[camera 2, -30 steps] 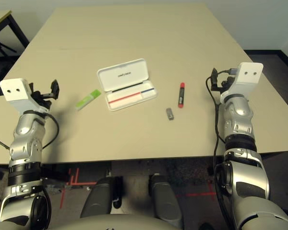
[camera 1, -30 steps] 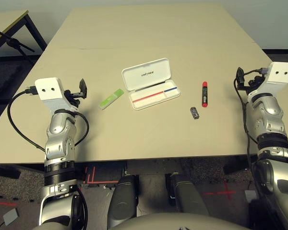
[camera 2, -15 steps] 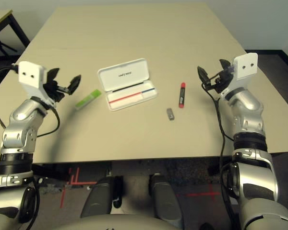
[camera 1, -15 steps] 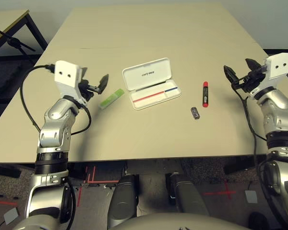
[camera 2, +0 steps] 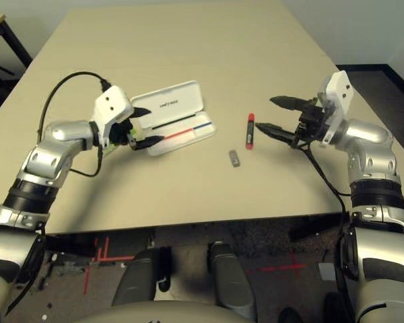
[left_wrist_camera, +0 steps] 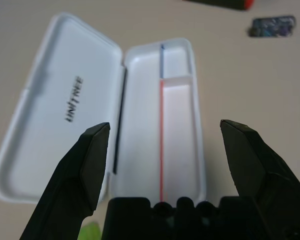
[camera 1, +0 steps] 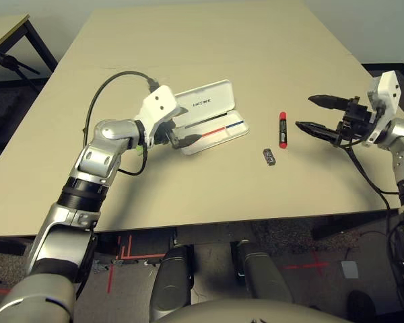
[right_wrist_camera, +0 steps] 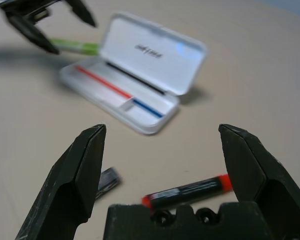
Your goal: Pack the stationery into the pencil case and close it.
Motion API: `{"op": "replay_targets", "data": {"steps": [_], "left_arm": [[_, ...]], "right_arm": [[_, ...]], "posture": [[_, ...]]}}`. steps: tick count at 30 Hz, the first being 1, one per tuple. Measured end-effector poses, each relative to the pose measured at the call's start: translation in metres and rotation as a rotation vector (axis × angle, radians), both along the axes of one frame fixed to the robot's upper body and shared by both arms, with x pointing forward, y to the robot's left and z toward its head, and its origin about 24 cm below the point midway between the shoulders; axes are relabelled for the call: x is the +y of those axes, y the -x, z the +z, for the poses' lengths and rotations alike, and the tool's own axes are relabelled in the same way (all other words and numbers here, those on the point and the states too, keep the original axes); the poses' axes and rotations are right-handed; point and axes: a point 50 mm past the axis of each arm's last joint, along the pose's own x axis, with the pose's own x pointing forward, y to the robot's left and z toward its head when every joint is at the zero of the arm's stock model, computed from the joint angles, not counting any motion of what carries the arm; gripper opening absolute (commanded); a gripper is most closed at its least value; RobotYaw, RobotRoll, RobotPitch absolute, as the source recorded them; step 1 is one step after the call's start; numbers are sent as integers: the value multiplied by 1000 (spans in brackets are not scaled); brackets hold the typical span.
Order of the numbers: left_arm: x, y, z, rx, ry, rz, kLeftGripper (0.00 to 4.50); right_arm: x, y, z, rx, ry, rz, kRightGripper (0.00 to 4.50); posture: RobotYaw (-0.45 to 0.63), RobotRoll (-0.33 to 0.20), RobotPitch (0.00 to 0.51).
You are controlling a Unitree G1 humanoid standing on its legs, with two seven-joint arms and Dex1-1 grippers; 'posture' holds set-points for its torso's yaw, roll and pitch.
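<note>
Near the middle of the beige desk [camera 1: 209, 47] the white pencil case [camera 1: 212, 124] lies open, its hinged lid tilted up on the far side and its tray toward the robot, well clear of every desk edge. The lid carries dark printed lettering, legible in the left wrist view as the "UNITREE" mark, and a red-and-blue line runs along the tray's inside. The left gripper [camera 2: 143, 125] hovers at the case's left end with its jaws spread wide and holding nothing; the light-green strip [right_wrist_camera: 74, 47] lies on the desk just beside that end, mostly hidden by the wrist in the head views. To the right of the case there is open desk, then the red marker [camera 1: 282, 129] with its black label band, whose writing is too small to read, and nearer the front edge the small dark grey block [camera 1: 270, 157], apart from both. Farther right the right gripper [camera 1: 314, 114] points in toward the marker, jaws wide and empty, with bare surface between them. The far half of the desk is bare.
</note>
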Motion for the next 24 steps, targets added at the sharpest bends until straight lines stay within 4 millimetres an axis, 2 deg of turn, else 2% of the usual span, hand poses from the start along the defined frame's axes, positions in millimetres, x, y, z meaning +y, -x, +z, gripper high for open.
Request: {"op": "replay_targets", "data": {"steps": [4, 10, 24], "left_arm": [[-13, -9, 2, 53, -82, -26, 4433], [-26, -7, -17, 187, -208, -74, 4433], [-36, -9, -28, 254, -328, -69, 4433]], "right_arm": [[-3, 6, -3, 35, 25, 61, 4500], [-7, 11, -5, 49, 45, 116, 4500], [-5, 9, 1, 33, 52, 154, 4500]], "posture": [[-87, 0, 128], [-94, 0, 130], [-96, 0, 119]]}}
